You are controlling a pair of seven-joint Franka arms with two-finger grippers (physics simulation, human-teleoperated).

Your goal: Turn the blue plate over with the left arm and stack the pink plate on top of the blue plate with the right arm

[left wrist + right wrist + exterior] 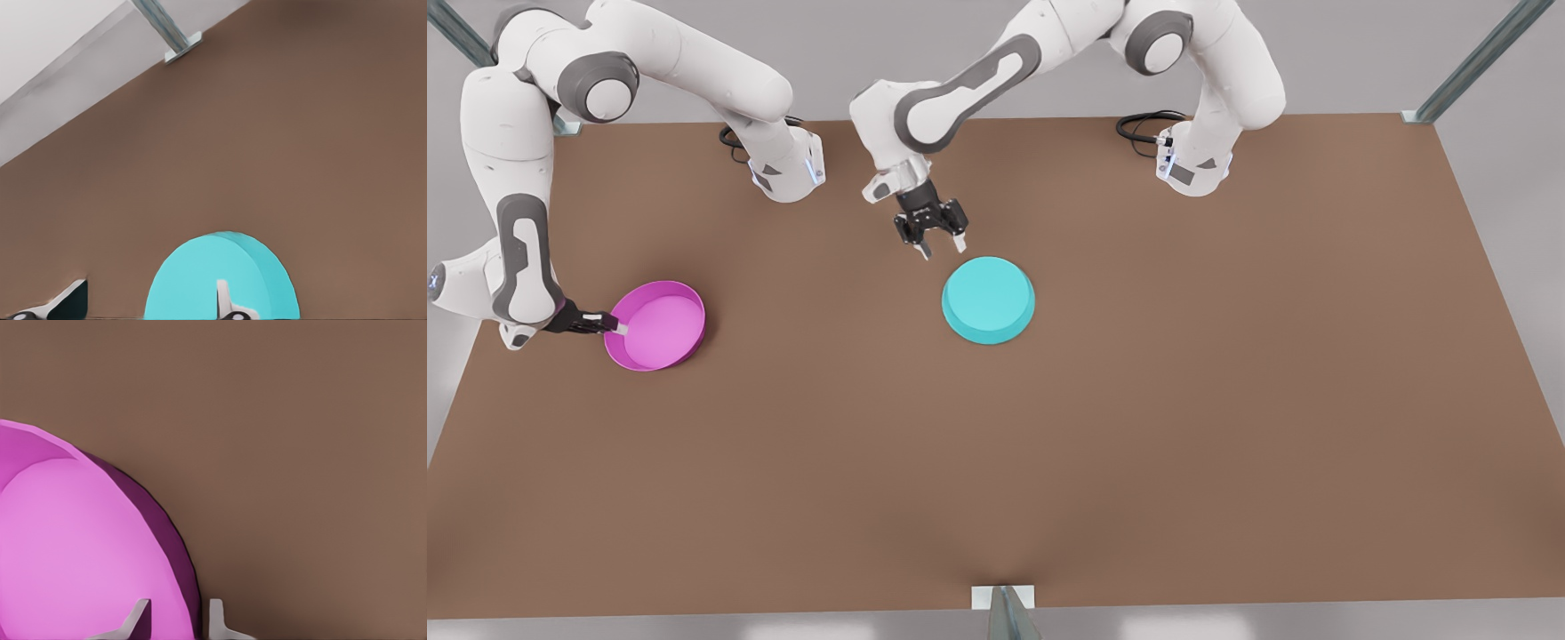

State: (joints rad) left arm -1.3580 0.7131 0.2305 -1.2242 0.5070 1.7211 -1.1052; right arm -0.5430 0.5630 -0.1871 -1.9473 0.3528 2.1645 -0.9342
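The blue plate (988, 300) lies base up near the table's middle, also seen in the left wrist view as blue plate (220, 280). My left gripper (940, 243) hangs open just behind it and a little above, touching nothing; its fingers (225, 300) stand wide apart. At the front view's left, the pink plate (656, 325) sits hollow side up and looks slightly tilted. My right gripper (616, 327) is at its near-left rim. One fingertip is inside the pink plate (80, 540) and one outside, drawn in on the rim wall.
The brown table (1138, 427) stretches wide and bare toward the front and the front view's right. Both arm bases (787, 164) stand at the far edge with black cables. Metal frame posts (1005, 613) mark the corners and the front edge.
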